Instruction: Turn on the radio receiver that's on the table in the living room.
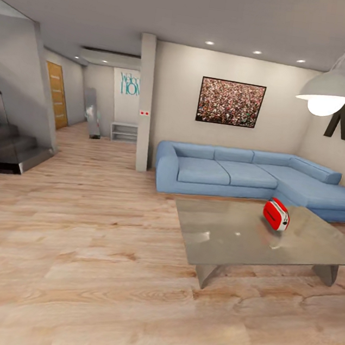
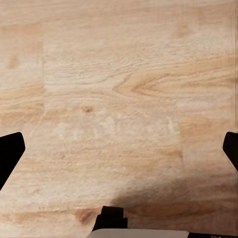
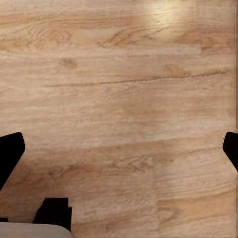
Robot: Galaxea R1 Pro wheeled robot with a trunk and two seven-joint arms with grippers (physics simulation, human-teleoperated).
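The red radio receiver (image 1: 276, 214) stands on the far right part of the low glossy grey table (image 1: 228, 241), at the right of the head view, some way ahead across the floor. Behind the table runs the blue L-shaped sofa (image 1: 238, 173) of the living room. My left gripper (image 2: 119, 148) is open over bare wood floor, its dark fingertips (image 2: 10, 153) wide apart at the frame's edges. My right gripper (image 3: 119, 148) is open the same way above the floor, with nothing between its fingertips (image 3: 10, 153).
A grey dome pendant lamp (image 1: 332, 90) hangs at the upper right. A framed crowd photo (image 1: 230, 102) hangs above the sofa. A white pillar (image 1: 145, 103) stands left of the sofa, and a dark staircase (image 1: 6, 143) lies at the far left. Light wood floor (image 1: 85, 248) stretches ahead.
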